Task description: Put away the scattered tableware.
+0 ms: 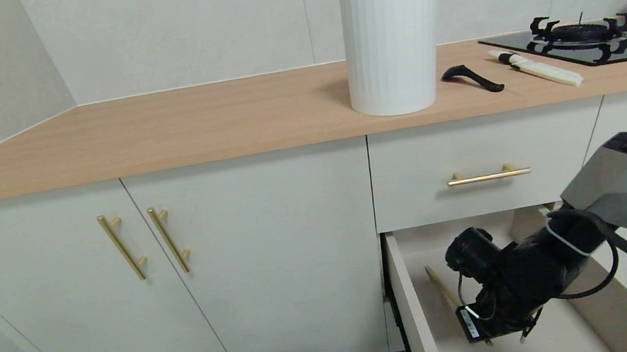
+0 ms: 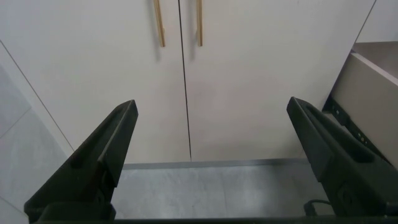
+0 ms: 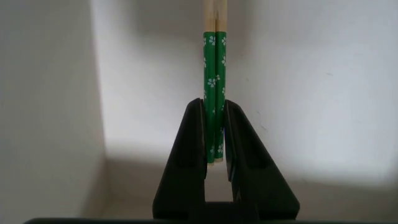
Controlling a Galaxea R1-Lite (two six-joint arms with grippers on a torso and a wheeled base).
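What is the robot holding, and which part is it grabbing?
The right hand pinches two chopsticks by their green flowered end, inside the open drawer. The left hand holds nothing.

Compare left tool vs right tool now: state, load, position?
The left tool is wide open; the right tool is shut.
The left tool holds nothing; the right tool grips a pair of green-patterned chopsticks.
The left tool faces the closed cabinet doors; the right tool is inside the open drawer.
Shared: both are black.
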